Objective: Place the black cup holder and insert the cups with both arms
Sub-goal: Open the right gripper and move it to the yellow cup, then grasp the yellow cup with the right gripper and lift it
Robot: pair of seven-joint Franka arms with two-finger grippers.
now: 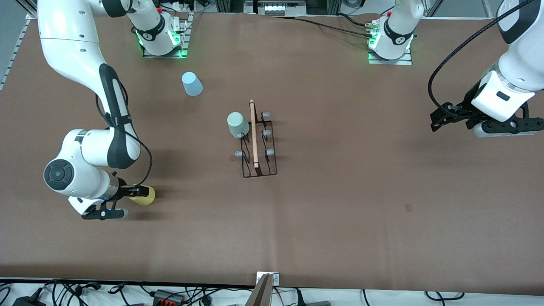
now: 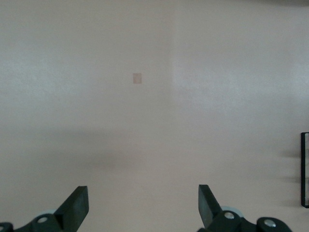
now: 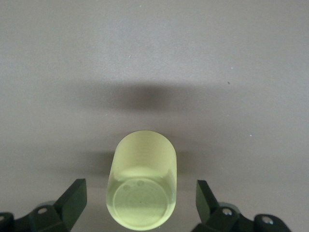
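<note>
**Yellow cup between my right fingers, not yet gripped**

My right pincer (image 3: 140,205) is low over the table (image 1: 340,212) at the right arm's end, fingers spread wide on either side of the yellow cup (image 3: 141,186). The cup stands upside down between them, and neither finger touches it.

My left pincer (image 2: 143,205) waits over bare table at the left arm's end, also wide open and holding nothing.

The rack (image 1: 257,142) stands mid-table, its wooden rod on top. The green cup (image 1: 237,124) sits upside down on one of its pegs, on the side toward the right arm. The blue cup (image 1: 192,83) stands upside down on the table, farther from the front camera than the rack, near the right arm's base.
</note>
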